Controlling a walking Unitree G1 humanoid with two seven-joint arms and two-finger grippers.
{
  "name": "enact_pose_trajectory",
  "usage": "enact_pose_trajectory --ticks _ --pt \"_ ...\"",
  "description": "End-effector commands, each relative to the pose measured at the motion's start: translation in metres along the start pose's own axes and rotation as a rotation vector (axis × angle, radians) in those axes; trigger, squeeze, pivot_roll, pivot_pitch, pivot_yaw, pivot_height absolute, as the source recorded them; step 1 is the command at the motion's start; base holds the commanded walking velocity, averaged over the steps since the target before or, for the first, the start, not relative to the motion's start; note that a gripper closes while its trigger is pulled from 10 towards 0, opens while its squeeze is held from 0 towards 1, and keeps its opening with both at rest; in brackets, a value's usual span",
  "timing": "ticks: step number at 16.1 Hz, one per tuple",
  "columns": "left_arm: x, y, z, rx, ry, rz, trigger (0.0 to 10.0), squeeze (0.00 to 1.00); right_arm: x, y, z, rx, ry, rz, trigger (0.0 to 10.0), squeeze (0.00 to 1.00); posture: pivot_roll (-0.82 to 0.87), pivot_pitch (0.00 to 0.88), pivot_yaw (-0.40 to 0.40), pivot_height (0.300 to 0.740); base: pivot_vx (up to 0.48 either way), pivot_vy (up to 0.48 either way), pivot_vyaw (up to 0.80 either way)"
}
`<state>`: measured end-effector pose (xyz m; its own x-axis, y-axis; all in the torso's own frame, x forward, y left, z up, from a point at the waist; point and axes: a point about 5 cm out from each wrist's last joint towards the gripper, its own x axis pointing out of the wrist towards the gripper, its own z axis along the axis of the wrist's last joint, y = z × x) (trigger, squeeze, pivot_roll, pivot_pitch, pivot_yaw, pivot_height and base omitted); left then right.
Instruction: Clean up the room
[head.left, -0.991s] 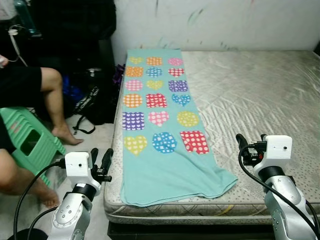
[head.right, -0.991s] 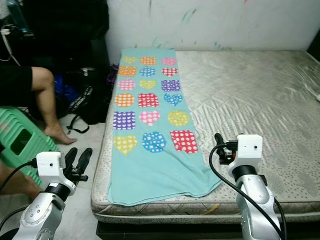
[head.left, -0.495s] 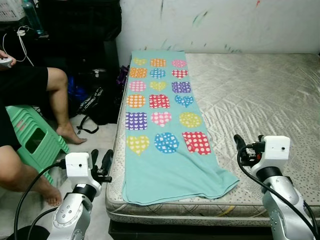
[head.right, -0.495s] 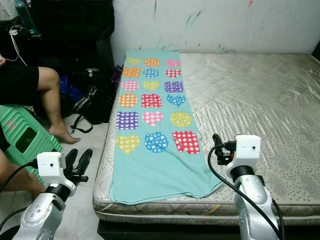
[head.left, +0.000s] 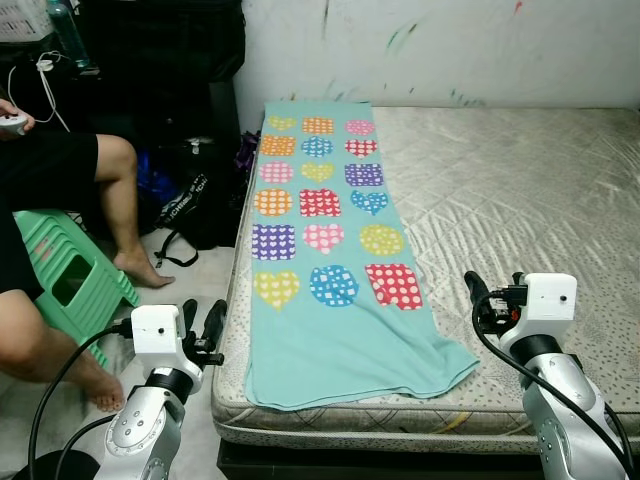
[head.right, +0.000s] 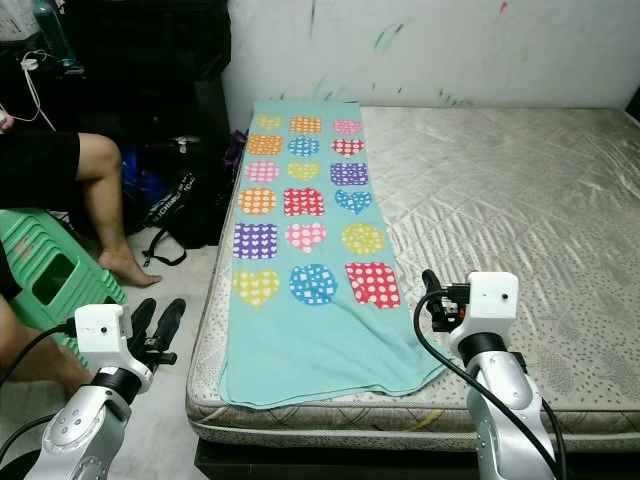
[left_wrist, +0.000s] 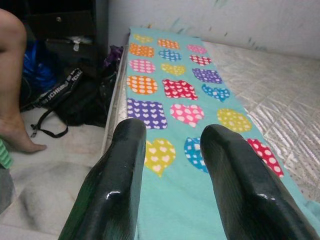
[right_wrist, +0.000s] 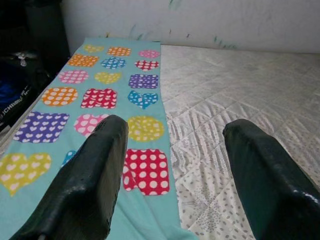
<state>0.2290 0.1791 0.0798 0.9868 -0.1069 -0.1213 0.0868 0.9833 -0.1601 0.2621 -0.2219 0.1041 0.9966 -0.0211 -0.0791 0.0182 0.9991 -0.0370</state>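
Both jaws stand parted and hold nothing. My left gripper (head.left: 200, 318) sits low at the lower left of the frame, raised in front of me off the near left corner of the mattress (head.left: 520, 190), over the floor. Its two fingers (left_wrist: 114, 185) point forward toward the blanket (head.left: 330, 270), and through the left wrist view the gap between them frames a yellow heart patch. My right gripper (head.right: 434, 300) is at the lower right, hovering above the near part of the mattress, just beside the blanket's right edge; its fingers (right_wrist: 87, 185) are spread wide, apart from the cloth.

My right gripper's fingers look small and dark in the head views, so their spread reads mainly from the wrist view. A person's bare leg (head.left: 115, 215) shows at the left edge, the rest cut off by the frame. They sit on a green stool (head.left: 60, 280). A black bag (head.left: 195, 205) lies in the shade between the leg and the bed, details hard to make out.

Now the blanket: a long teal strip laid flat along the left side of the mattress, running from the wall down to the near edge. It carries three columns of dotted hearts and squares in orange, pink, purple, yellow, blue and red. Its near right corner is slightly rumpled.
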Motion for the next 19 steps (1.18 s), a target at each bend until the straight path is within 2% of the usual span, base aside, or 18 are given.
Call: enact_pose_trajectory --ticks 1,14,19 --pt "0.0003 0.0019 0.0024 0.005 0.000 0.008 10.0 0.00 -0.0009 0.0029 0.0021 0.003 -0.003 0.011 10.0 0.00 -0.09 0.000 0.020 0.730 0.000 0.000 0.00" --pt "0.0013 0.0021 0.0019 0.009 0.000 0.014 10.0 0.00 0.0000 0.0050 0.0021 0.001 -0.006 0.022 10.0 0.00 -0.09 0.000 0.018 0.585 0.000 0.000 0.00" --pt "0.0009 0.0053 0.0017 0.003 0.001 0.052 10.0 0.00 -0.0001 0.0032 0.0025 -0.015 -0.007 0.020 10.0 0.00 -0.09 0.000 0.016 0.585 0.000 0.000 0.00"
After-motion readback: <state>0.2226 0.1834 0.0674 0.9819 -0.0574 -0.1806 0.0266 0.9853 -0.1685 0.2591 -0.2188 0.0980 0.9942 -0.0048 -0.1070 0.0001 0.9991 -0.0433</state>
